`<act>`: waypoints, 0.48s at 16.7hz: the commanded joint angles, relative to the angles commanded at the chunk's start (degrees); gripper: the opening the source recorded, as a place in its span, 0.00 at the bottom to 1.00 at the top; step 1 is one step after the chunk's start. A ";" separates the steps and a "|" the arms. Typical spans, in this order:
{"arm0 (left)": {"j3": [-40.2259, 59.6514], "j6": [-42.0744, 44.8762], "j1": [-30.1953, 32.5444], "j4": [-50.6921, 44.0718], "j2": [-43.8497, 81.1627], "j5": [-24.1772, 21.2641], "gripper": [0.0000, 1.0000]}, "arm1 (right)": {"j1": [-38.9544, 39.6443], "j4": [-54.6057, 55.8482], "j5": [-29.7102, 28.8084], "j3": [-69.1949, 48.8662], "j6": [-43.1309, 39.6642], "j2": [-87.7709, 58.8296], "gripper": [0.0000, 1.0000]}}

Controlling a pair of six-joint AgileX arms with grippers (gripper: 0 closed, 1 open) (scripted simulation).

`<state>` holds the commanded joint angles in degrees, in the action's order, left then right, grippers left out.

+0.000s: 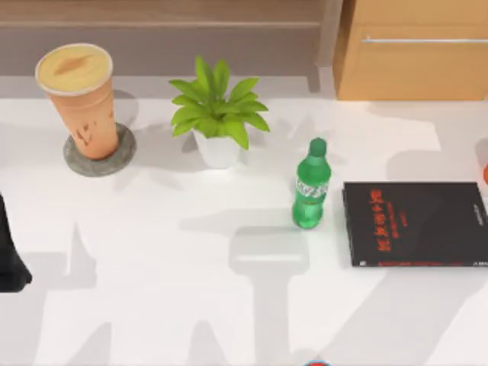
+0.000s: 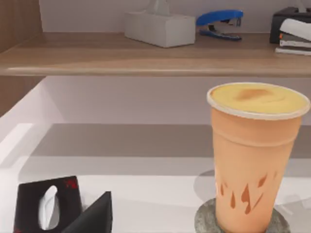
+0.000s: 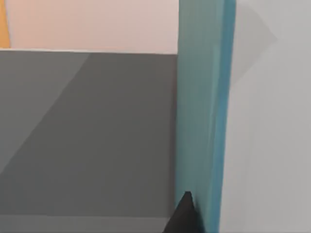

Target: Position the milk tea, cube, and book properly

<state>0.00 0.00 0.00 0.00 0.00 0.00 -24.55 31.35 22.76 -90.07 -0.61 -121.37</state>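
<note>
The milk tea (image 1: 80, 99), a tall orange-brown cup with a creamy top, stands upright on a grey coaster (image 1: 114, 162) at the table's back left. My left arm (image 1: 11, 259) sits at the left edge. In the left wrist view the left gripper (image 2: 73, 218) is open and holds nothing, a short way off from the milk tea (image 2: 252, 165). The right wrist view shows the light-blue book (image 3: 204, 107) edge-on, and my right gripper (image 3: 201, 213) is shut on it, one dark fingertip (image 3: 184, 213) pressed against its cover. Whether the red-and-blue sliver (image 1: 316, 362) at the front edge is the cube, I cannot tell.
A potted green plant (image 1: 217, 118) stands at the back middle. A green bottle (image 1: 310, 191) is right of centre, beside a thin black book with red lettering (image 1: 415, 223). A shelf (image 2: 146, 56) behind the table carries a tissue box (image 2: 160, 26) and a blue stapler (image 2: 218, 22).
</note>
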 joint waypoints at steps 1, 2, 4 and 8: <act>0.00 0.00 0.00 0.00 0.00 0.00 1.00 | 0.00 0.00 0.00 0.00 0.00 0.00 0.00; 0.00 0.00 0.00 0.00 0.00 0.00 1.00 | 0.00 0.00 0.00 0.00 0.00 0.00 0.00; 0.00 0.00 0.00 0.00 0.00 0.00 1.00 | -0.19 -0.01 0.02 -0.01 0.07 0.10 0.00; 0.00 0.00 0.00 0.00 0.00 0.00 1.00 | -0.56 -0.73 0.42 1.29 0.09 2.14 0.00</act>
<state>0.00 0.00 0.00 0.00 0.00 0.00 -25.12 30.61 23.18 -88.77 -0.52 -119.23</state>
